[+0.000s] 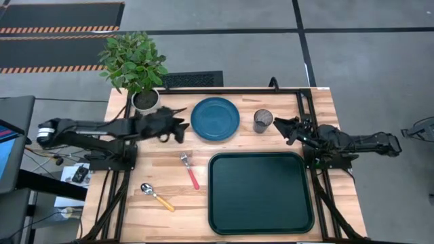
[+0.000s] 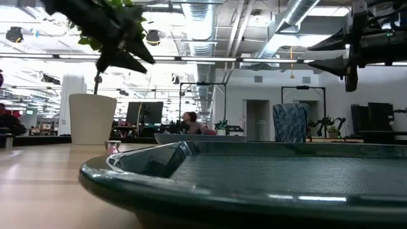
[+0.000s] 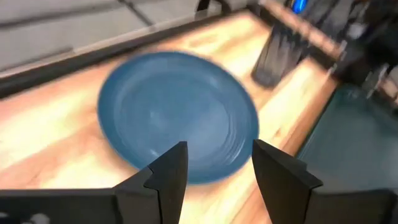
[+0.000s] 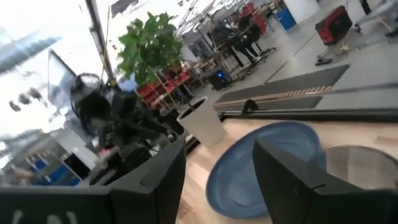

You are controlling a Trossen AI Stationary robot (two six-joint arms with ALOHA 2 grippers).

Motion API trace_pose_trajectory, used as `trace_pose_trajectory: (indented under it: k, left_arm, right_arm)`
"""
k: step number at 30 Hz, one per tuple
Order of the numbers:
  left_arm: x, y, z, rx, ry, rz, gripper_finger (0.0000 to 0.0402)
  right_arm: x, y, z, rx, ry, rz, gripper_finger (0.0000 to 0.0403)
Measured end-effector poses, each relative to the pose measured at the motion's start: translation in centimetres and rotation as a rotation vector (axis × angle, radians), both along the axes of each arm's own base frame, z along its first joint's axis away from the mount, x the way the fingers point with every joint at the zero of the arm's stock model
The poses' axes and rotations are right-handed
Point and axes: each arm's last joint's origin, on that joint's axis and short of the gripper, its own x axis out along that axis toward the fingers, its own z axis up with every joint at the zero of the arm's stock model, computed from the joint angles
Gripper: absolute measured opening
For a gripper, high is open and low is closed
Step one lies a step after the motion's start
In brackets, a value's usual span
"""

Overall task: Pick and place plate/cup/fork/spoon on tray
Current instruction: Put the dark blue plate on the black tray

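Observation:
The teal-blue plate [image 1: 215,118] lies flat on the table at the far middle. The smoky cup [image 1: 262,120] stands to its right. The red-handled fork [image 1: 189,169] and the orange-handled spoon [image 1: 156,196] lie left of the green tray [image 1: 260,192]. My left gripper [image 1: 182,127] is open and empty, just left of the plate; the left wrist view shows the plate [image 3: 177,115] beyond its fingers [image 3: 214,171]. My right gripper [image 1: 285,129] is open and empty, just right of the cup; the cup [image 4: 360,171] shows in the right wrist view beyond its fingers [image 4: 217,177].
A white pot with a green plant [image 1: 139,71] stands at the table's far left corner, close behind my left gripper. Black frame rails [image 1: 305,108] run along the table's far and side edges. Bare wood lies between the fork and the table's left side.

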Motion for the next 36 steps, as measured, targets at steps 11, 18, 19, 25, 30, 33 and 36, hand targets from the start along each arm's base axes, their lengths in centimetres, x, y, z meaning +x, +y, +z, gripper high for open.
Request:
trace_pose_trajectory:
  k: [11,18,19,25,30,33,36]
  left_arm:
    - [2.2,5.2,-2.1,-0.157,0.103,0.021,0.0167]
    - [2.3,6.0,-2.5,-0.143,0.114,0.05,0.0167]
    - [2.3,6.1,-2.4,-0.139,0.108,0.052,0.0167]
    - [2.4,6.0,-2.3,-0.128,0.101,0.017,0.0167]
    - [2.4,6.0,-2.3,-0.127,0.101,0.017,0.0167]
    - [2.4,6.0,-2.3,-0.127,0.101,0.017,0.0167]
    - [2.4,6.0,-2.3,-0.126,0.107,0.016,0.0167]
  right_arm:
    - [-0.5,-0.3,7.8,-0.097,0.367,-0.155,0.0221]
    - [0.1,-1.6,11.2,0.122,0.678,-0.356,0.0206]
    - [0.4,-1.9,11.3,0.163,0.722,-0.371,0.0202]
    - [3.4,-5.0,9.9,0.318,0.939,-0.295,0.0184]
    - [4.7,-8.3,8.1,0.427,1.037,-0.174,0.0181]
    - [4.9,-9.5,7.6,0.459,1.041,-0.143,0.0182]
    - [4.7,-10.1,7.5,0.469,1.029,-0.163,0.0185]
